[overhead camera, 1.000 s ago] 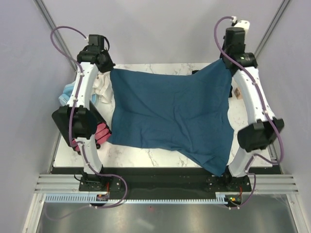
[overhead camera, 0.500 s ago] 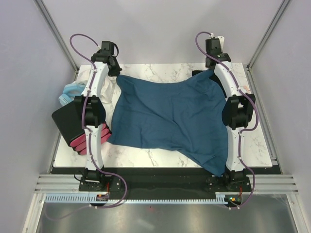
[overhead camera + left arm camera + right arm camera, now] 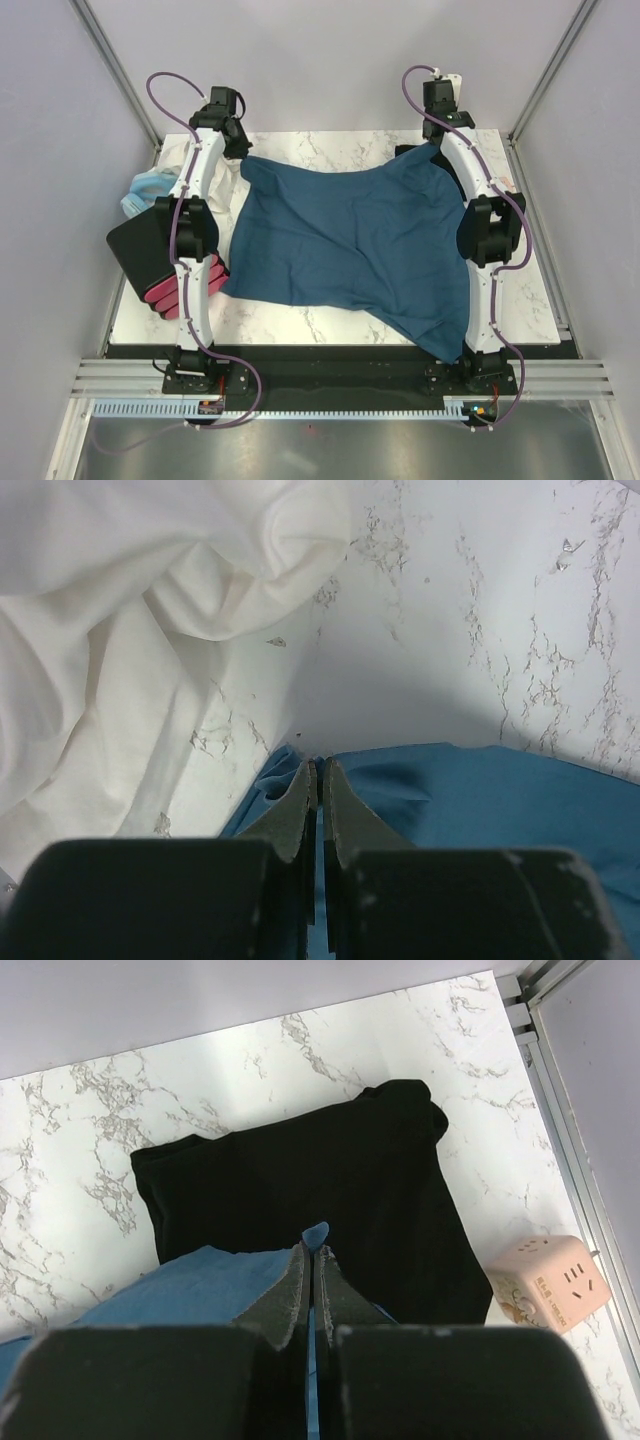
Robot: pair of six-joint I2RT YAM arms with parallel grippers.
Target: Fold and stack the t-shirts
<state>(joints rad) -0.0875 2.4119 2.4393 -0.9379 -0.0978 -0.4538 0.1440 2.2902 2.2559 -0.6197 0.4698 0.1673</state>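
Observation:
A dark teal-blue t-shirt (image 3: 350, 240) lies spread over the marble table, its near right corner hanging over the front edge. My left gripper (image 3: 243, 150) is shut on the shirt's far left corner (image 3: 300, 770). My right gripper (image 3: 437, 148) is shut on the far right corner (image 3: 317, 1235). Both corners are stretched toward the back of the table. A folded black t-shirt (image 3: 300, 1190) lies flat under the right gripper at the far right; in the top view only a sliver (image 3: 405, 152) shows.
A crumpled white cloth (image 3: 130, 630) lies at the far left by the left gripper. A pale blue ring-shaped item (image 3: 148, 190) and a black-and-pink object (image 3: 155, 265) sit at the left edge. A small pink cube (image 3: 548, 1282) stands at the right edge.
Both arms have come down toward the table, lowering the shirt's far corners with them. The last half second shows almost no motion.

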